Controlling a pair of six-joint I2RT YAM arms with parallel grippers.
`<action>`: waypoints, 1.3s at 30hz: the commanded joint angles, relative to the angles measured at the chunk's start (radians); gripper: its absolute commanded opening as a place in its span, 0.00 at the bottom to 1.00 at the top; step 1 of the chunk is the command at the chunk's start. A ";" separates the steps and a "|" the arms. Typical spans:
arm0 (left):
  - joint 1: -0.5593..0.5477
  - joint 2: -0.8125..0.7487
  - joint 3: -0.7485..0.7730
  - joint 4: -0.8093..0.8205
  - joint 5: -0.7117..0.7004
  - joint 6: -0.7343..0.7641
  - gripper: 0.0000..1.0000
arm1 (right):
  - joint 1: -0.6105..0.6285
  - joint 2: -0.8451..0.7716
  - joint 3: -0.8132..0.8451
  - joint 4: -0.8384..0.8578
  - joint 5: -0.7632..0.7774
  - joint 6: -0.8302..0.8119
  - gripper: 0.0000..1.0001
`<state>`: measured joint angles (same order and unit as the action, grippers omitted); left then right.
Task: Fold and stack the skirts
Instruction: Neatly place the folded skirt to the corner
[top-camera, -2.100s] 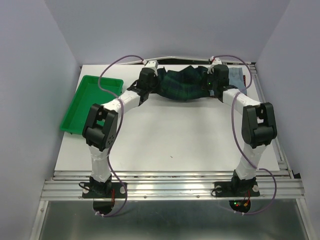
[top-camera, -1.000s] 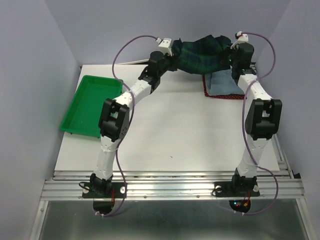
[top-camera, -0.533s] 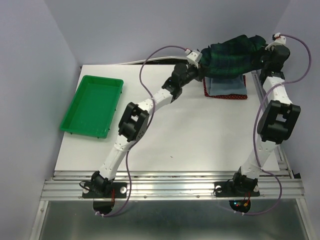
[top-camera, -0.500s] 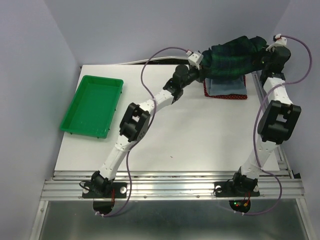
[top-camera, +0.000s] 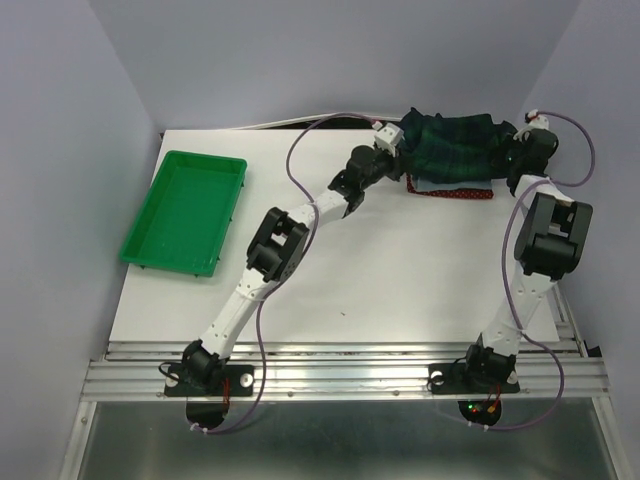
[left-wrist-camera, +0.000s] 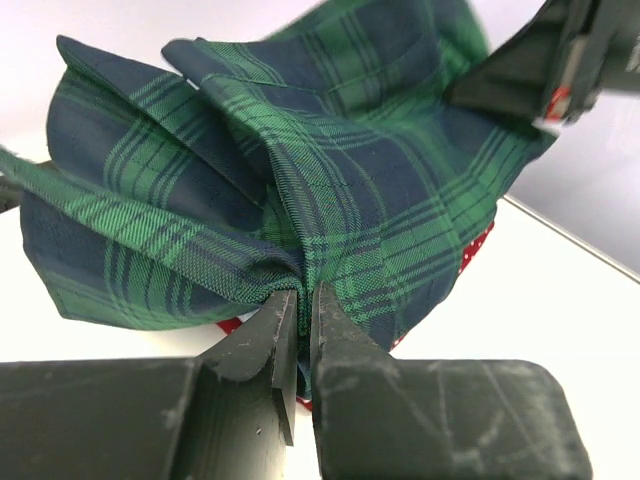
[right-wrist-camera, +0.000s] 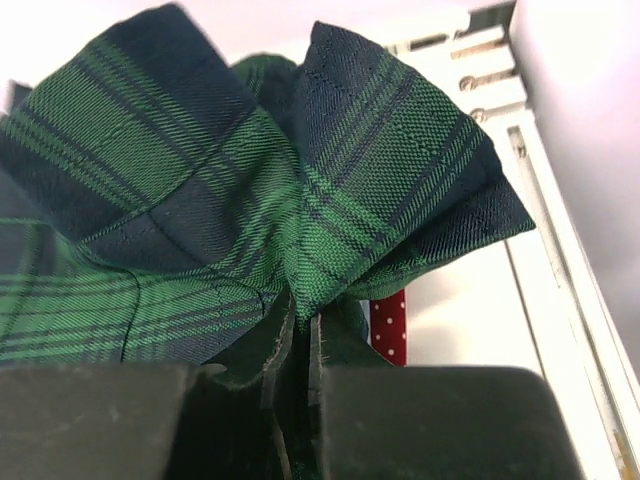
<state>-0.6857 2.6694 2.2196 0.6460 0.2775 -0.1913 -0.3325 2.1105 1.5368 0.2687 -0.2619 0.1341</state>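
Note:
The plaid skirt (top-camera: 458, 148) lies folded over the pile at the table's far right. It also fills the left wrist view (left-wrist-camera: 300, 170) and the right wrist view (right-wrist-camera: 250, 200). My left gripper (top-camera: 403, 143) is shut on its left end, cloth pinched between the fingertips (left-wrist-camera: 300, 300). My right gripper (top-camera: 512, 152) is shut on its right end (right-wrist-camera: 303, 315). The red dotted skirt (top-camera: 455, 194) peeks out beneath; it also shows in the left wrist view (left-wrist-camera: 478, 245) and the right wrist view (right-wrist-camera: 388, 328). The denim skirt is mostly hidden under the plaid one.
A bright green plastic tray (top-camera: 185, 210) sits at the table's left. A metal rail (right-wrist-camera: 560, 250) runs along the table's right edge beside the pile. The back wall stands just behind the pile.
Both grippers have carried the plaid skirt from mid-air down onto the denim and red dotted pile, covering most of the denim skirt. The arms are stretched farther to the right.

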 joint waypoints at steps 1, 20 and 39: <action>0.009 -0.074 -0.029 0.024 0.014 0.010 0.18 | 0.000 0.012 0.032 0.046 0.007 -0.008 0.15; 0.121 -0.531 -0.253 -0.166 0.031 -0.051 0.99 | 0.000 -0.093 0.295 -0.178 -0.103 0.085 1.00; 0.494 -1.008 -0.538 -1.138 0.157 0.440 0.99 | 0.162 -0.647 -0.200 -0.852 -0.439 -0.272 1.00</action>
<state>-0.1501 1.7287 1.8053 -0.2584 0.4370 0.0483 -0.2245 1.5131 1.4818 -0.3962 -0.6483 -0.0360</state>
